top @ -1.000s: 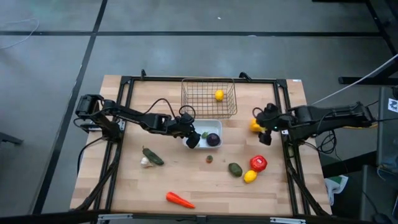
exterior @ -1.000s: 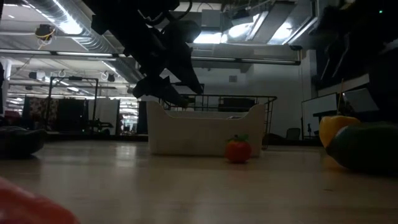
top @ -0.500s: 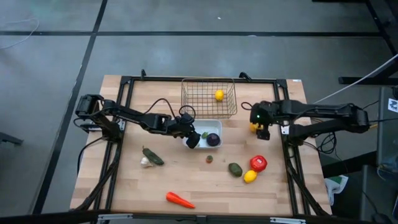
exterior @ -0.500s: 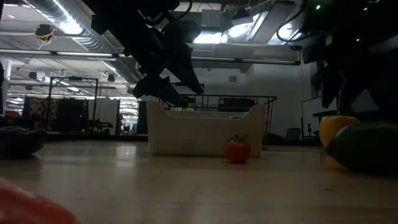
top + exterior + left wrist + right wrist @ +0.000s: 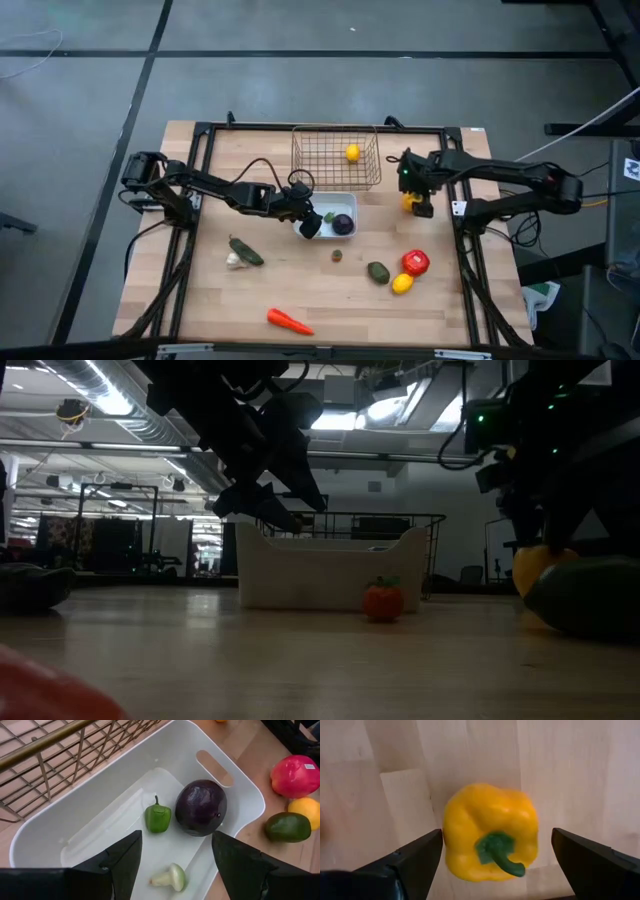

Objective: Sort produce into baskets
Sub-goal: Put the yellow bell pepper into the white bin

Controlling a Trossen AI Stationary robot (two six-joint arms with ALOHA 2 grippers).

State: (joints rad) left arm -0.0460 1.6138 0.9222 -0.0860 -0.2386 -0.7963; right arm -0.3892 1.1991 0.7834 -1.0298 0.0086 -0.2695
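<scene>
Wooden table (image 5: 300,290); yellow pepper (image 5: 490,831), green stem, between open right end effector (image 5: 495,860) fingers.

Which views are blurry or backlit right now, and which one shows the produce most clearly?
Low view: backlit by ceiling lights, arms in silhouette, with a blurred red shape at the near corner. Right wrist view: soft but readable, the yellow pepper between the open right gripper. Left wrist view: sharpest, evenly lit white tray beyond the open left gripper.

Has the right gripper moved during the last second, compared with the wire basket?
Yes. In the high view the right gripper has swung toward the wire basket and now hangs open over the yellow pepper. The basket itself stayed put.
</scene>
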